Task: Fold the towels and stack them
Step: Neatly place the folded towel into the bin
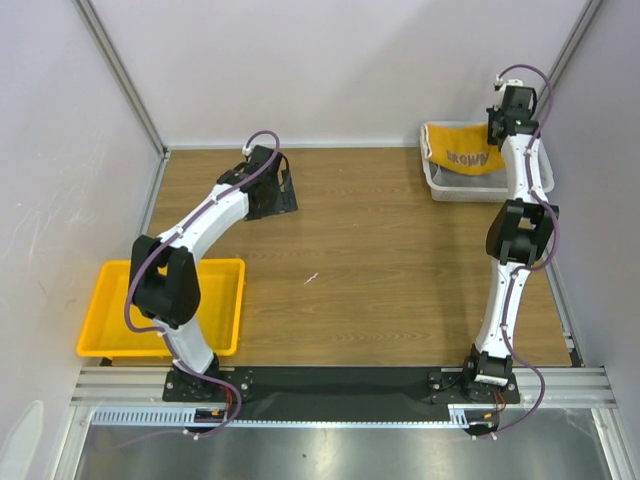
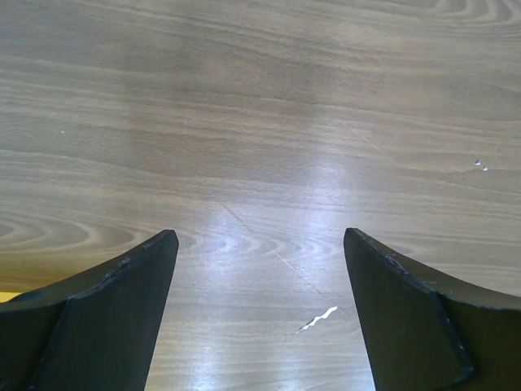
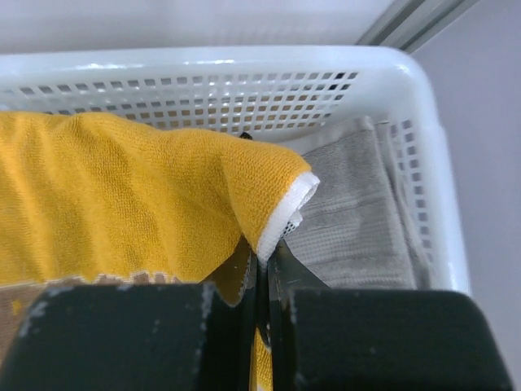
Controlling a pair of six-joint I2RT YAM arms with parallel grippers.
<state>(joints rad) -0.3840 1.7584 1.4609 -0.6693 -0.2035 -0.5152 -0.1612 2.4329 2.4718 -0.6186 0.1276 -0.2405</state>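
Observation:
The yellow-orange towel with "BROWN" lettering [image 1: 462, 155] hangs over the white mesh basket [image 1: 440, 188] at the back right. My right gripper [image 1: 497, 128] is shut on its white-edged corner; in the right wrist view the towel [image 3: 122, 204] is pinched between the closed fingers [image 3: 262, 269]. A grey towel [image 3: 354, 220] lies in the basket [image 3: 244, 61] beneath. The plain yellow towel is not in view. My left gripper [image 1: 278, 190] is open and empty above the back left of the table; its wrist view shows only bare wood between the spread fingers [image 2: 260, 244].
A yellow plastic tray [image 1: 230, 275] sits at the front left by the left arm's base. The wooden table [image 1: 350, 270] has a small white scratch mark [image 1: 311, 278], also in the left wrist view [image 2: 317, 319]. Walls enclose the table's left, back and right.

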